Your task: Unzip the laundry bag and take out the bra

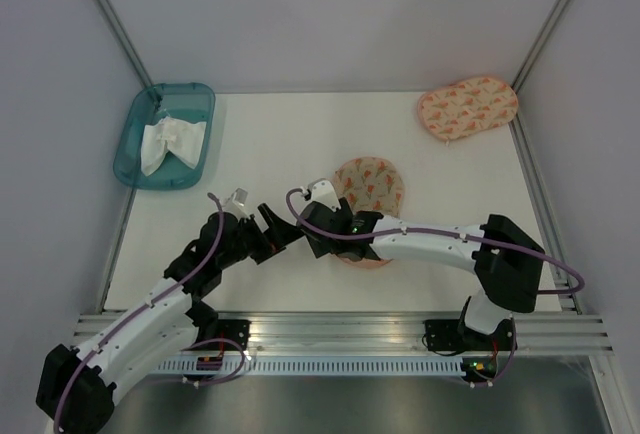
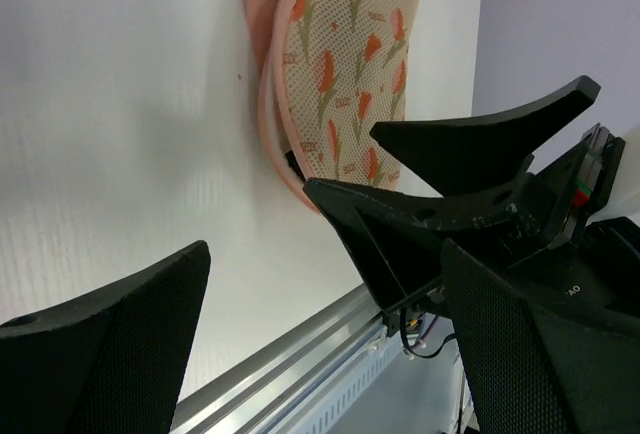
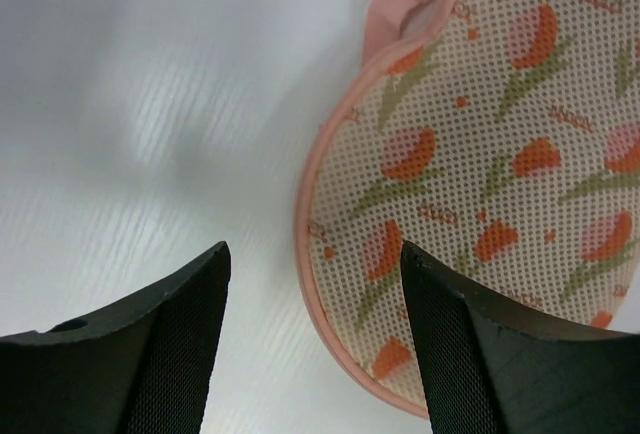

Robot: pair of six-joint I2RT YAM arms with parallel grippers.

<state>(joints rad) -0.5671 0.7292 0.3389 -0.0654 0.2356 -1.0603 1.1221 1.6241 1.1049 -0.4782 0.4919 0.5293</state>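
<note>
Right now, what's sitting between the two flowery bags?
Nothing. The top view shows only bare white table between the near laundry bag and the far pouch by the corner.

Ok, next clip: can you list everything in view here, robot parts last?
flat mesh pouch with tulip print: 2, pale peach with orange-red, one mid-table, the other at the far right corner.
shallow plastic tray: 1, teal, far left edge.
crumpled cloth: 1, white, inside the tray.
table: 1, white, under everything.
left gripper: 1, black, open, near-centre, holding nothing.
right gripper: 1, black, open, over the mid-table pouch's edge.
</note>
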